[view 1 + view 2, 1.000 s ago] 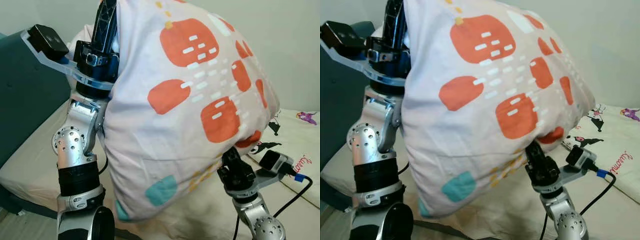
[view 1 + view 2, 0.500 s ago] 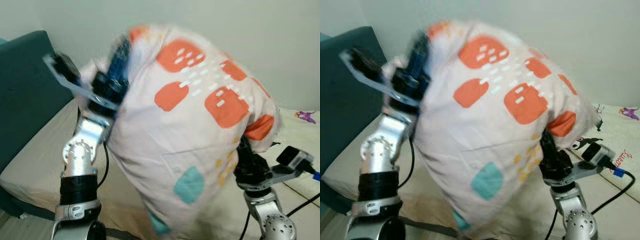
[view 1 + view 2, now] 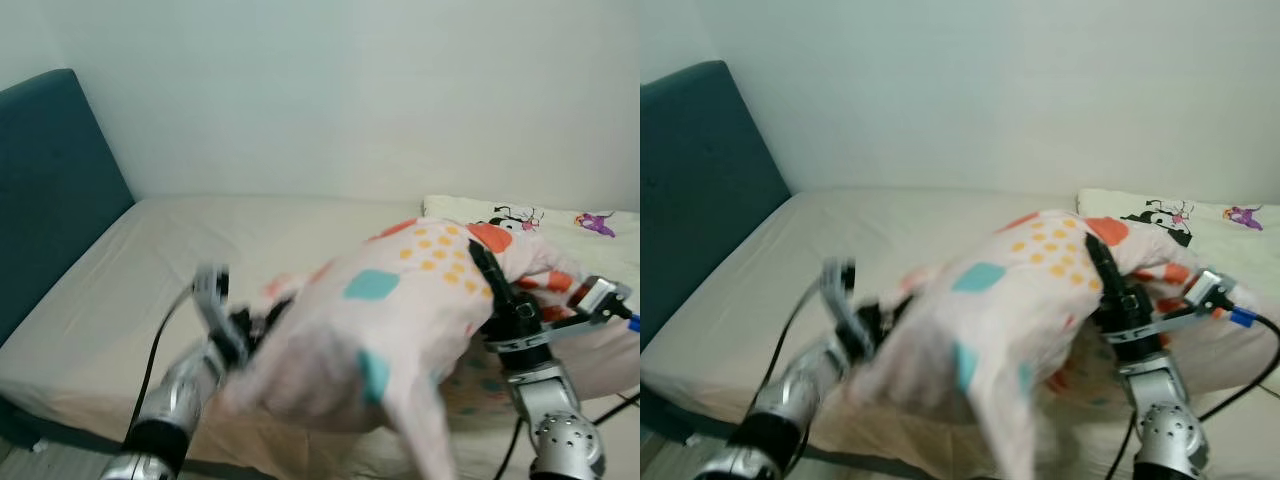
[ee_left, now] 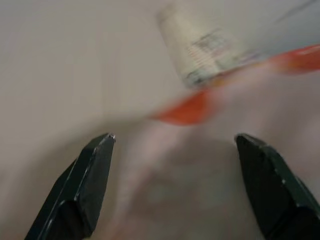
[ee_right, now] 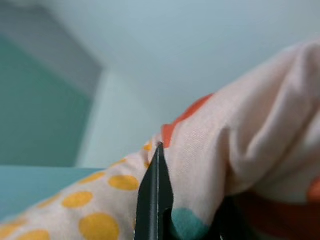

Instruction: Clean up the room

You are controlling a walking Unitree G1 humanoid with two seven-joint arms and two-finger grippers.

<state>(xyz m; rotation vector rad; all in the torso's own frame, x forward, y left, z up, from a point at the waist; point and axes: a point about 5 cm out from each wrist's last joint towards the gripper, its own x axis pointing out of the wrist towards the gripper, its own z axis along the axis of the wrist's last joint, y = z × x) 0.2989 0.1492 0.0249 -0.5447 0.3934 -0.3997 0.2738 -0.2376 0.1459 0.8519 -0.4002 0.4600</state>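
A white pillow with orange, teal and yellow patches lies slumped on the beige bed, its near side blurred by motion. My right gripper stands at the pillow's right end, shut on a fold of the cover. In the right wrist view one black finger presses against the dotted fabric. My left gripper is low at the pillow's left side. In the left wrist view its fingers stand wide open, with blurred pillow fabric beyond the tips.
A teal headboard rises along the bed's left side. A white cloth with cartoon prints lies at the back right against the pale wall. A black cable hangs from my right arm. Bare mattress stretches behind the pillow.
The pillow, held high before my head, has swung down onto the bed. My left arm dropped and opened off the pillow; the right gripper kept its hold.
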